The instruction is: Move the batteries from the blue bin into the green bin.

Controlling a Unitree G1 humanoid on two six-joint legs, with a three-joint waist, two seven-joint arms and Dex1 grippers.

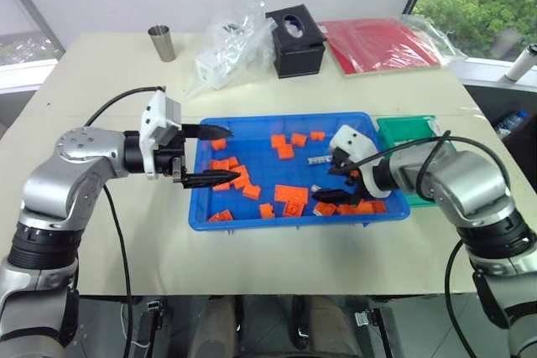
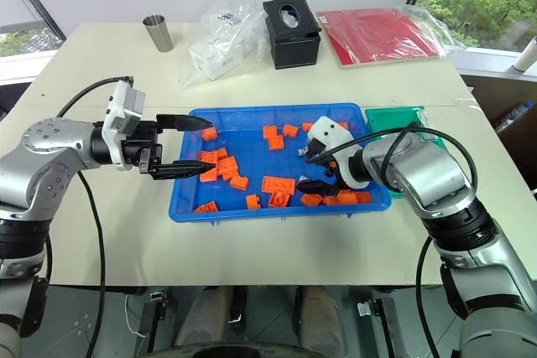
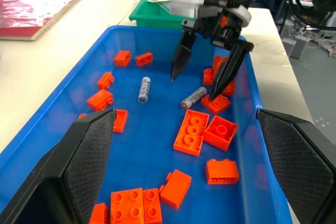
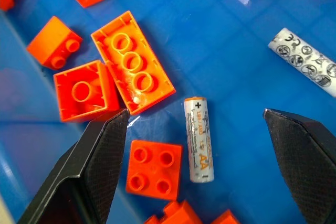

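The blue bin (image 1: 260,145) lies mid-table, holding two batteries among orange blocks (image 1: 291,197). One battery (image 4: 199,139), marked AA, lies on the bin floor straight between and below the spread fingers of my right gripper (image 3: 193,87), which hovers open just above it at the bin's right end. The other battery (image 3: 144,89) lies a little further toward the bin's middle. The green bin (image 1: 403,136) stands against the blue bin's right side. My left gripper (image 1: 233,153) hangs open and empty over the bin's left end, pointing right.
At the back of the table stand a black tissue box (image 1: 295,42), a metal cup (image 1: 163,43), a crumpled clear plastic bag (image 1: 231,48) and a red folder (image 1: 382,44). Orange blocks are scattered across the blue bin's floor.
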